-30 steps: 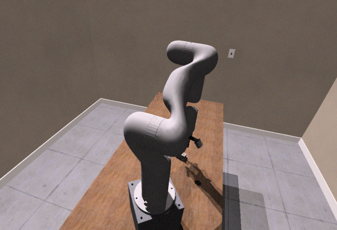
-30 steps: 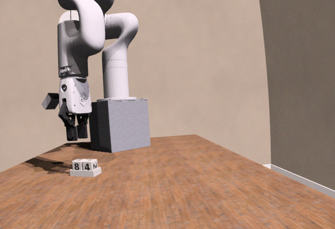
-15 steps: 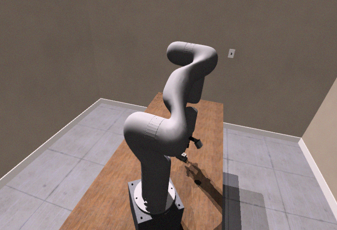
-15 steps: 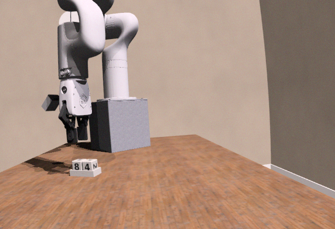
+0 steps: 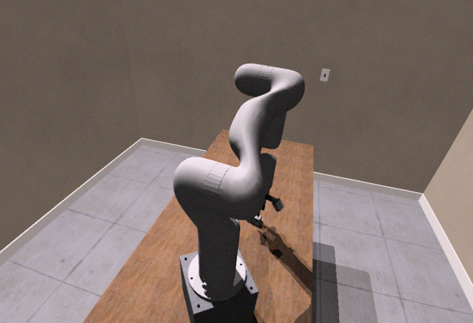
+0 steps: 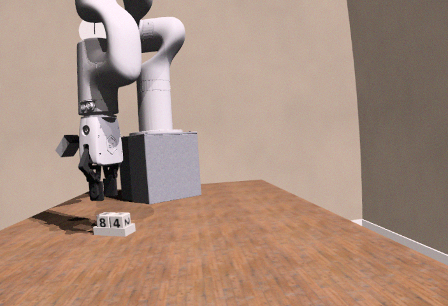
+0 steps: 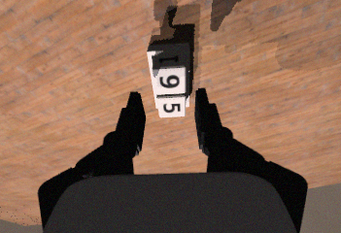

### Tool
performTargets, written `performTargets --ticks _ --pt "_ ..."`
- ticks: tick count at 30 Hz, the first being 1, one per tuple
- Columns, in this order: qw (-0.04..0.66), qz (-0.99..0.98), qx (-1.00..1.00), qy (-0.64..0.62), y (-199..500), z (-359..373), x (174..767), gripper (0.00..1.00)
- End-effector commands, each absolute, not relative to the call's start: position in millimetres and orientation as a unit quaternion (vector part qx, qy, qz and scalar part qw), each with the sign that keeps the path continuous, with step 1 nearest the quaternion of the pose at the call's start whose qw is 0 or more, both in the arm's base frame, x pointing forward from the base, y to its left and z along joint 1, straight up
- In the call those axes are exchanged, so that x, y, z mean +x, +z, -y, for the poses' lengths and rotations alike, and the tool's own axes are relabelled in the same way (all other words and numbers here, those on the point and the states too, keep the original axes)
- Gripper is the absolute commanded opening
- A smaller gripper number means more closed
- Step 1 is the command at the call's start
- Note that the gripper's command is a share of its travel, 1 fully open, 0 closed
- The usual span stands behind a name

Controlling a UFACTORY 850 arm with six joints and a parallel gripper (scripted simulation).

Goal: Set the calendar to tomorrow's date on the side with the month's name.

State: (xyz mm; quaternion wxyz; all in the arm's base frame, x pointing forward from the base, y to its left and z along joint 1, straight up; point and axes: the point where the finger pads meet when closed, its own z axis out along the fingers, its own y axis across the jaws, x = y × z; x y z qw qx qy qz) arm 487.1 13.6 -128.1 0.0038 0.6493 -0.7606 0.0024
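A white tray [image 6: 108, 231] [image 7: 153, 83] lies flat on the table with two white cubes side by side in it. In the exterior view the left cube [image 6: 102, 220] shows an upright 8 and the right cube [image 6: 116, 220] an upright 4; its right end shows a sideways 2. In the wrist view the tops read 9 and 5, and a shaded end shows 1. The tray wall facing the exterior camera is blank; no month's name is legible. My gripper [image 6: 103, 197] [image 7: 168, 103] is half open and empty, above the tray's height. The top view mostly hides the tray behind the arm.
The wooden table [image 5: 149, 266] [image 6: 231, 252] carries the arm's grey base block [image 6: 173, 167], behind the tray in the exterior view. The arm's shadow [image 5: 286, 251] [image 6: 58, 220] falls beside the tray. The wrist camera block [image 5: 278, 204] [image 6: 67, 146] sticks out from the gripper.
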Motion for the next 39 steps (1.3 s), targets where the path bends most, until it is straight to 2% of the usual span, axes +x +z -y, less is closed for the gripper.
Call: performTargets --ticks 1,39 --pt "0.002 0.761 0.649 0.003 -132 -14 488 0.49" --pt "0.0 0.761 0.649 0.002 -154 -14 486 0.49"
